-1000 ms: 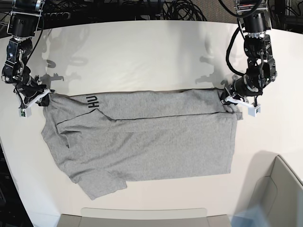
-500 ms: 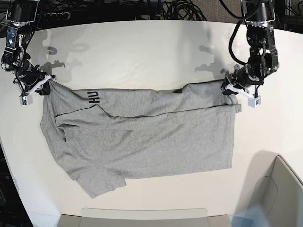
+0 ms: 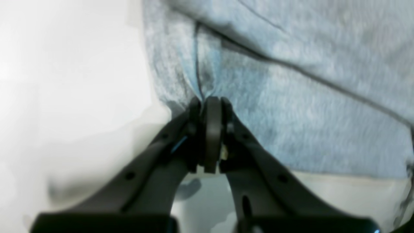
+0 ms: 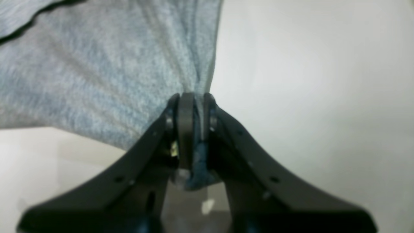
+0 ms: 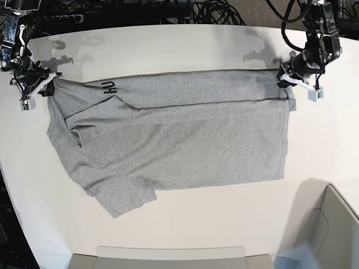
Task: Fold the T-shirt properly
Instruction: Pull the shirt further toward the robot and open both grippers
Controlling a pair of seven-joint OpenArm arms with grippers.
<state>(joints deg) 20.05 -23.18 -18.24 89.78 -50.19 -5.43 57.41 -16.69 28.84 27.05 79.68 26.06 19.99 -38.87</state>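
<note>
T-shirt farther back, lengthwise left-right

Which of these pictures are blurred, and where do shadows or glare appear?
Both wrist views are soft: the T-shirt weave smears, and each end effector looks unsharp. Left wrist view: the table is washed out. Base view: sharp, with arm shadows on the table behind the shirt.

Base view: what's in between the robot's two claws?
In the base view, only the T-shirt: its grey top edge, with black letters near one end, runs from the right gripper to the left gripper. Both pinch it.
</note>
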